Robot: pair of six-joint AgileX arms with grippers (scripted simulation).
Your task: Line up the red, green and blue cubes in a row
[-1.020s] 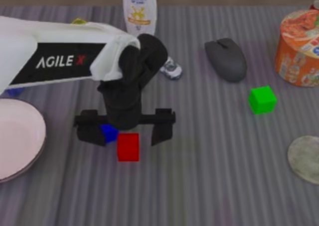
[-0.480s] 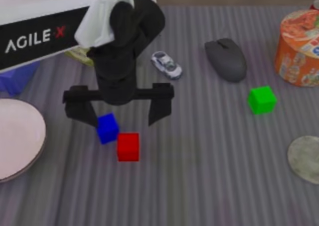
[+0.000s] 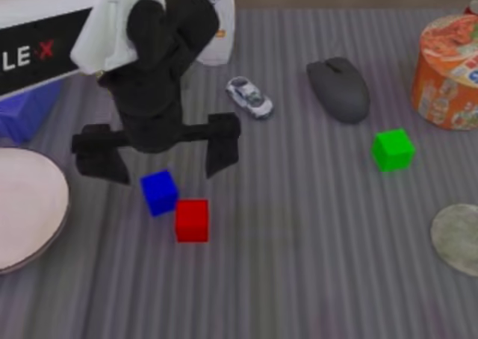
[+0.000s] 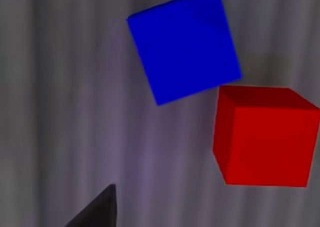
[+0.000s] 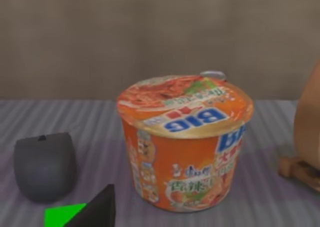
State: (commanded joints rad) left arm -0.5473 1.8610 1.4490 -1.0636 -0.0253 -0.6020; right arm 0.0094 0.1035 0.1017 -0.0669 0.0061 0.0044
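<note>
The blue cube (image 3: pixel 159 192) sits on the table with a corner touching the red cube (image 3: pixel 192 219), which lies just to its lower right. The green cube (image 3: pixel 393 148) stands alone far to the right. My left gripper (image 3: pixel 160 156) hangs open above and just behind the blue cube, holding nothing. In the left wrist view the blue cube (image 4: pixel 184 47) and the red cube (image 4: pixel 265 137) lie above and to the right of one dark finger (image 4: pixel 97 212). Of my right gripper only one finger (image 5: pixel 100 211) shows, beside the green cube (image 5: pixel 62 216). That arm is outside the top view.
A toy car (image 3: pixel 249 98), a grey mouse (image 3: pixel 340 89) and an orange noodle cup (image 3: pixel 448 70) stand behind the cubes. A white bottle (image 3: pixel 218 25) is at the back, a pink plate (image 3: pixel 26 204) and a blue bin (image 3: pixel 26 111) at the left, a round pad (image 3: pixel 457 238) at the right.
My left gripper has lifted and drawn back toward the upper left, staying open. The blue cube, earlier half hidden under it, now shows whole beside the red cube.
</note>
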